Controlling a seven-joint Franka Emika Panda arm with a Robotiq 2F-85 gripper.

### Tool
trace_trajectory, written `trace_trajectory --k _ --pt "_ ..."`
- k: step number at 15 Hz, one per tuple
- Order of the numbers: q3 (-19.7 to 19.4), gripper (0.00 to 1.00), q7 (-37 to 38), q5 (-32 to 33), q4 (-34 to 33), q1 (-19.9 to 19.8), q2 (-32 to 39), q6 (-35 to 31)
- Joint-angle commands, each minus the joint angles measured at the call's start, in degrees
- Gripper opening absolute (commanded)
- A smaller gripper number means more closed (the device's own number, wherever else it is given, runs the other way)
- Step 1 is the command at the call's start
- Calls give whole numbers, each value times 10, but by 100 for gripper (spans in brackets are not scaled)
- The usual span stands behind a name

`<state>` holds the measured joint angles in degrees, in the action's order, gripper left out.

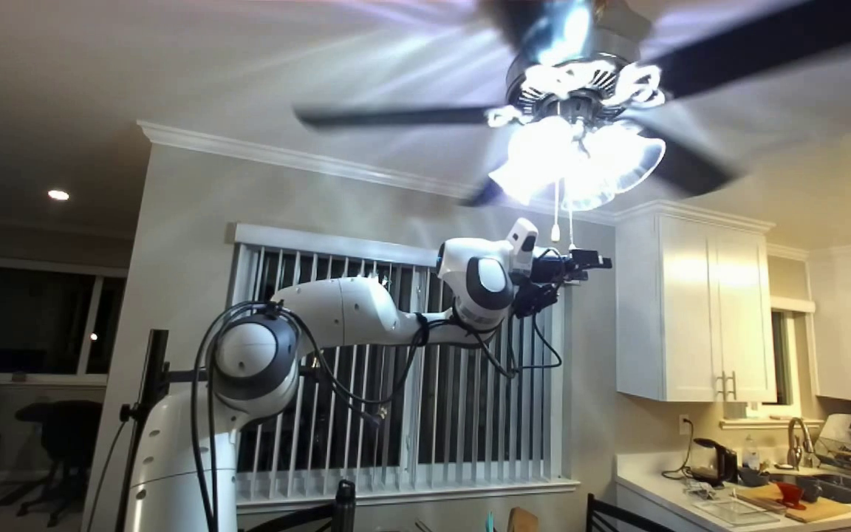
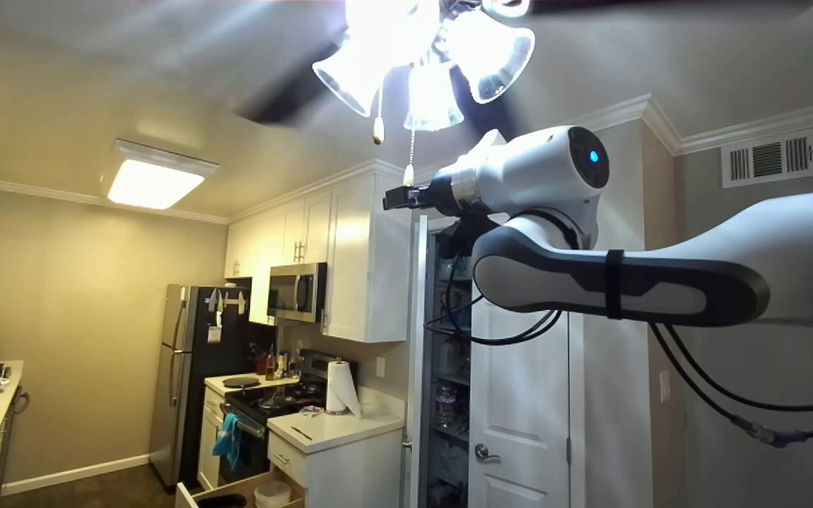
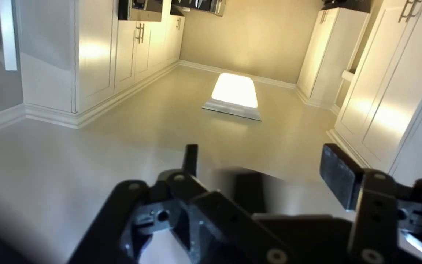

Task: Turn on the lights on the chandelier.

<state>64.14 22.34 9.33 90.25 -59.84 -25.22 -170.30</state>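
Blazing already, the lights [image 1: 577, 159] are hanging far higher than the left edge of the worktop [image 1: 647, 480]. The tool [image 3: 262, 168] is gaping by 1 pull chain [image 2: 408, 175]; tugging is possibly risking darkness, and lifting possibly threatening the glass shades [image 2: 435, 99].

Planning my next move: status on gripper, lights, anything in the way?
Gripper open. Lights lit. One chain hangs by gripper, contact unclear. Fan blades blurred overhead, likely spinning.
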Motion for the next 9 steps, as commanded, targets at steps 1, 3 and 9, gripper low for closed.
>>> trace_trajectory --k 1,3,9 --pt "-10 100 -12 -1 15 4 -10 8" --pt "-14 100 -13 -1 20 6 -12 10" --pt "-5 100 -5 -6 16 2 -8 -1"
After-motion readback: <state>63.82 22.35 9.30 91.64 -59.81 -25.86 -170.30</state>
